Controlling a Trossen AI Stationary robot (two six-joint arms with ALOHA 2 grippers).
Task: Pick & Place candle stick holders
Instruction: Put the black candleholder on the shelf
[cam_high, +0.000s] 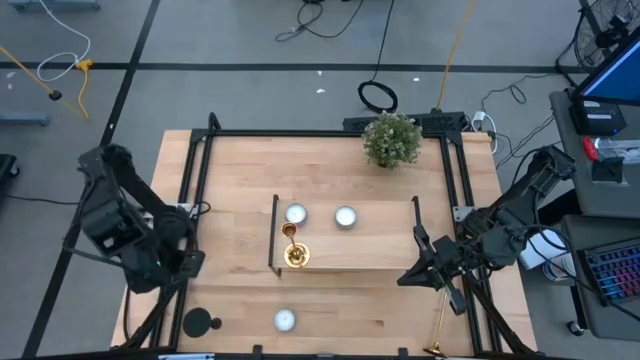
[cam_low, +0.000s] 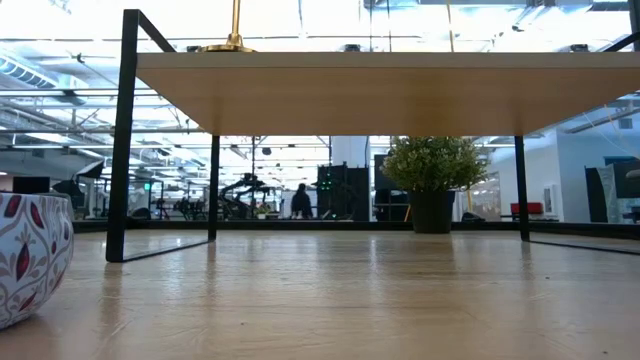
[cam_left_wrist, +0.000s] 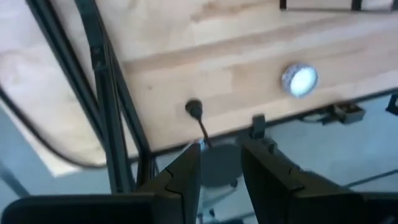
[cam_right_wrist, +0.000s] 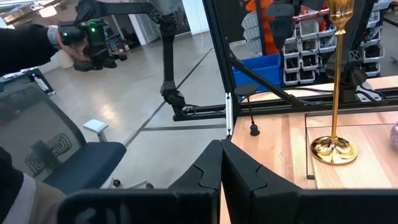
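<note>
A gold candle stick holder (cam_high: 293, 250) (cam_right_wrist: 336, 93) stands on its round base on the left end of the wooden stand (cam_high: 370, 245). Another gold one (cam_high: 438, 330) shows as a thin line near the table's near right corner. The black holder (cam_high: 200, 322) (cam_right_wrist: 249, 109) is at the near left corner, its disc end up and its small knob end down on the wood. My left gripper (cam_left_wrist: 221, 162) hangs above that corner, open by a narrow gap through which the disc (cam_left_wrist: 217, 171) shows farther off. My right gripper (cam_right_wrist: 221, 155) waits shut and level at the table's right side.
White round candles sit on the stand (cam_high: 296, 214) (cam_high: 345, 216) and near the front edge (cam_high: 285, 320) (cam_left_wrist: 300, 79). A potted plant (cam_high: 392, 138) is at the far edge. Black frame rails (cam_left_wrist: 106, 93) run along the left side. A patterned ceramic piece (cam_low: 25, 255) is close to the low camera.
</note>
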